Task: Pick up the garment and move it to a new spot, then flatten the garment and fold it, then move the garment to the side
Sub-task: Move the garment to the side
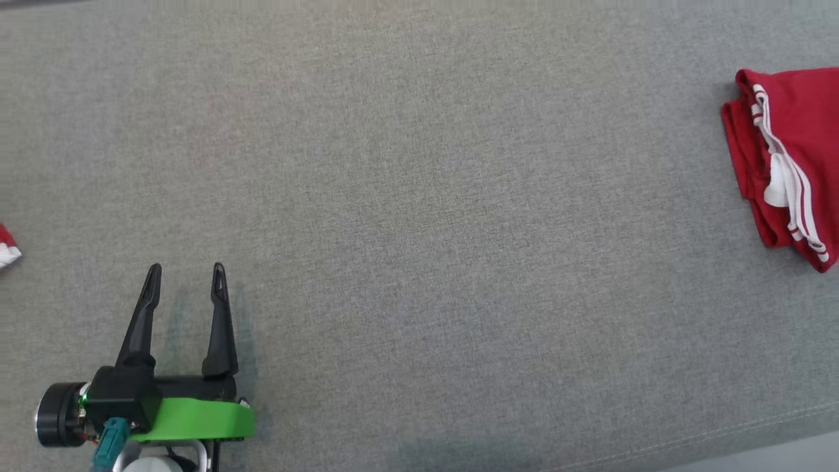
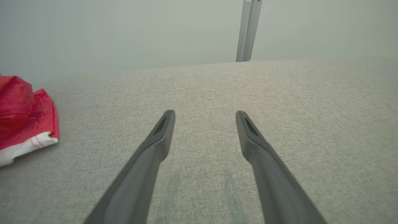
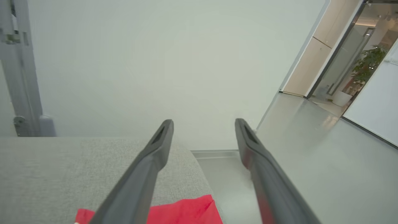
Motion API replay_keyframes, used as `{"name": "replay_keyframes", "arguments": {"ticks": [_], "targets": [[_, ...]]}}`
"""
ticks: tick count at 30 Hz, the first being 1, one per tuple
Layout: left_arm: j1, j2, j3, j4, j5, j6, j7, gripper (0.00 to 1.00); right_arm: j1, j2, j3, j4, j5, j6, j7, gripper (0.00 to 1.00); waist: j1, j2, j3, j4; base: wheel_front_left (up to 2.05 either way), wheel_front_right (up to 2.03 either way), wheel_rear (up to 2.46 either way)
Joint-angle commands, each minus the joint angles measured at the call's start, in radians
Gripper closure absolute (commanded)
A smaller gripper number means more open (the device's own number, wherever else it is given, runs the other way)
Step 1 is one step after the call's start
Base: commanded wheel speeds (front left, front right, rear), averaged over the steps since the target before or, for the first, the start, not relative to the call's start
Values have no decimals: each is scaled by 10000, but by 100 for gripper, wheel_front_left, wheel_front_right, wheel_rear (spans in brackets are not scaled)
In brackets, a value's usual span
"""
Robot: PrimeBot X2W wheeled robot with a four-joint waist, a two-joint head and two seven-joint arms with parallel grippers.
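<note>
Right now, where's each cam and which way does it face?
Head: above, looking down at the grey surface; open left gripper lower left, red garment at right edge.
Left wrist: low over the surface, facing wall and post; own fingers apart.
Right wrist: at the surface's end, facing floor and doorway; open right gripper above the garment.
Shared: head and right wrist, likely the same garment.

Place: we read it as an office or lab.
Floor: pale, polished floor (image 3: pixel 311 161).
Doorway: glazed partition (image 3: pixel 340 63), potted plant (image 3: pixel 370 62) beyond.
Worktop: grey fabric surface (image 1: pixel 419 196) beside a plain white wall (image 3: pixel 155 62).
</note>
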Motion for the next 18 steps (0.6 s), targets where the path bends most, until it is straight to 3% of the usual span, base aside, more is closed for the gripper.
{"name": "replay_keyframes", "arguments": {"ticks": [1, 5, 9, 13, 18], "targets": [[216, -41, 93, 57, -113, 100, 1, 0, 814, 202, -10, -835, 156, -13, -42, 0, 0, 0, -1243, -7, 0, 0, 0], [483, -158, 245, 288, -368, 168, 1, 0, 3304, 1017, -68, -3539, 378, -15, -40, 0, 0, 0, -2119, 102, 0, 0, 0], [811, -201, 453, 451, -456, 242, 1, 0, 5333, 2030, -54, -5345, 272, -13, -43, 0, 0, 0, -2764, 163, 0, 0, 0], [1120, -222, 705, 635, -467, 287, 1, 0, 6749, 2890, 247, -6284, -30, -13, -44, 0, 0, 0, -3303, 275, 0, 0, 0], [1422, -236, 881, 925, -336, 204, 1, 0, 8002, 3569, 982, -6280, -334, -13, -45, 0, 0, 0, -3822, 566, 0, 0, 0]]}}
